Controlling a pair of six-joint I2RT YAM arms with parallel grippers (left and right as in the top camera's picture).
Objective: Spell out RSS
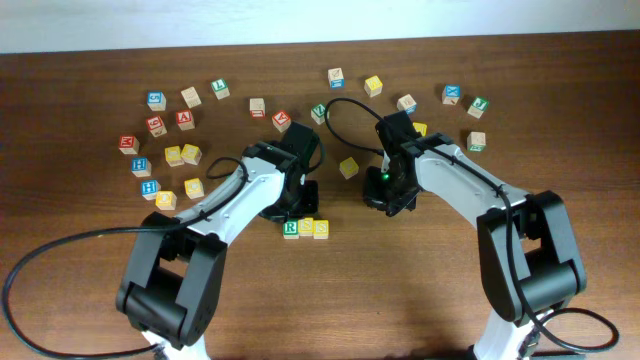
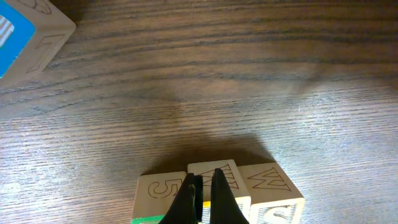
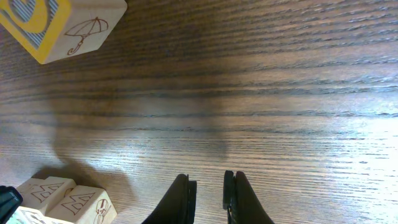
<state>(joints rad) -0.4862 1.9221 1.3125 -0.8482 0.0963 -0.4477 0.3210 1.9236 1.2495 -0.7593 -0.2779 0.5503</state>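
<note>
RSS cubes (image 1: 306,228) lie in a row on the dark wood table (image 1: 420,290), white band (image 1: 300,15) beyond. We see the left gripper (image 2: 205,179) clenched over them and the right gripper (image 3: 208,182) nearly closed, empty.

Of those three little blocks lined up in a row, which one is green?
The R cube, leftmost in the overhead view: green-bordered, while the middle cube and right cube are yellow.
</note>
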